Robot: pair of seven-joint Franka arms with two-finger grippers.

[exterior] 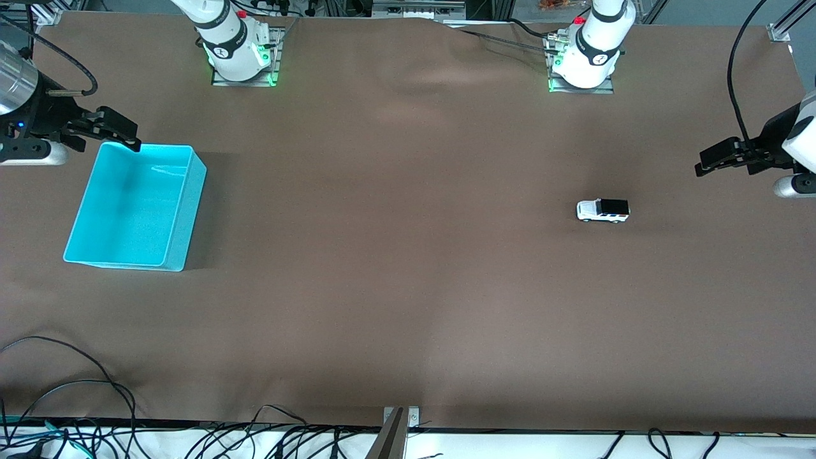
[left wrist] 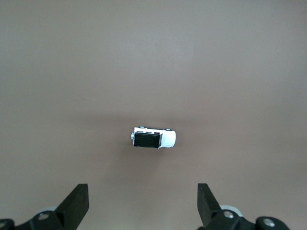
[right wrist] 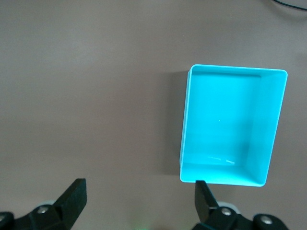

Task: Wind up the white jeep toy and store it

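Note:
The white jeep toy (exterior: pixel 603 210), tiny with a black roof, stands on the brown table toward the left arm's end. It also shows in the left wrist view (left wrist: pixel 153 138). My left gripper (exterior: pixel 717 159) hangs open and empty in the air beside the jeep, at the table's edge; in its wrist view (left wrist: pixel 143 203) the jaws stand wide apart. The cyan bin (exterior: pixel 137 205) sits empty toward the right arm's end and shows in the right wrist view (right wrist: pixel 232 124). My right gripper (exterior: pixel 118 131) is open and empty above the bin's corner; it also shows in its own view (right wrist: pixel 140 201).
The arm bases (exterior: pixel 239 48) stand along the table edge farthest from the front camera. Loose black cables (exterior: pixel 70 389) lie along the table edge nearest that camera. A grey bracket (exterior: pixel 398 421) sits at the middle of that edge.

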